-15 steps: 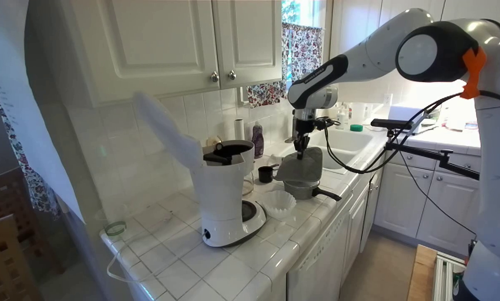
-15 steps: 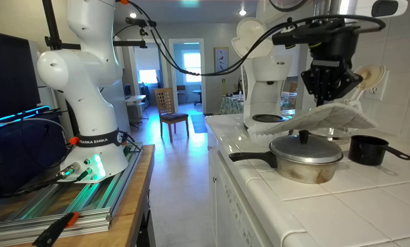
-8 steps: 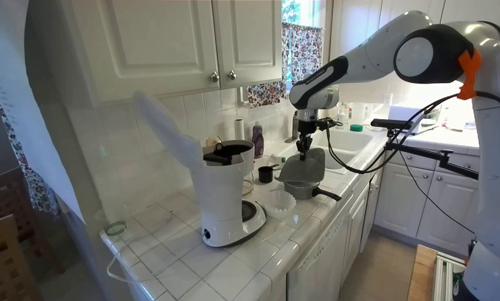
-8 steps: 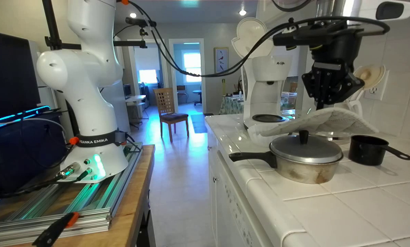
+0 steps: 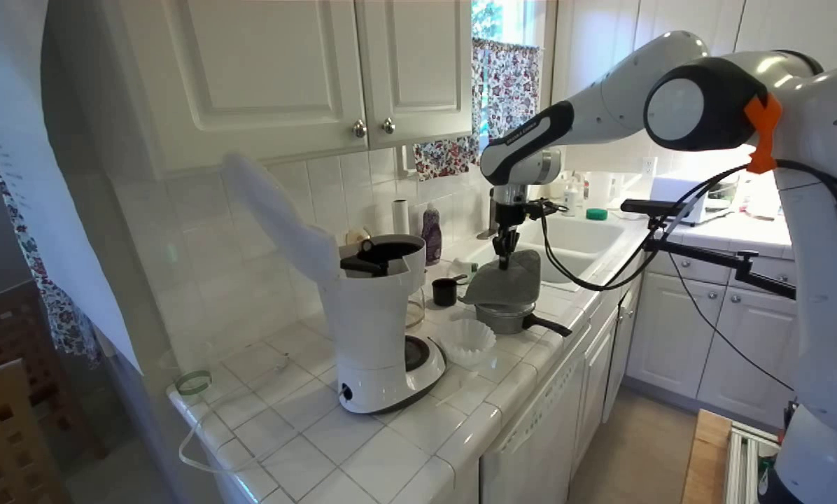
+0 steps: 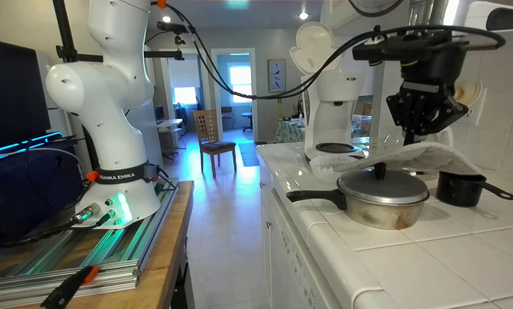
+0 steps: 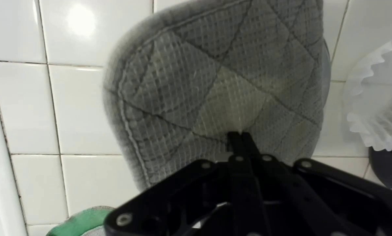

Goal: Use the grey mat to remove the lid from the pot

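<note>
One mat [image 7: 169, 85] is clenched in my pincer [image 7: 241, 135], arched over part of the lid [image 6: 383, 189]; whether it touches the knob [image 6: 380, 171] I can't tell. That lid sits on the pot [image 6: 383, 213], near the front edge of the surface [image 6: 449, 266], with the handle [image 6: 316, 195] pointing toward that edge.

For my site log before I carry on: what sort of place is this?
A kitchen, probably in a home, judging by the white sink, the coffee maker and the lidded pot.
</note>
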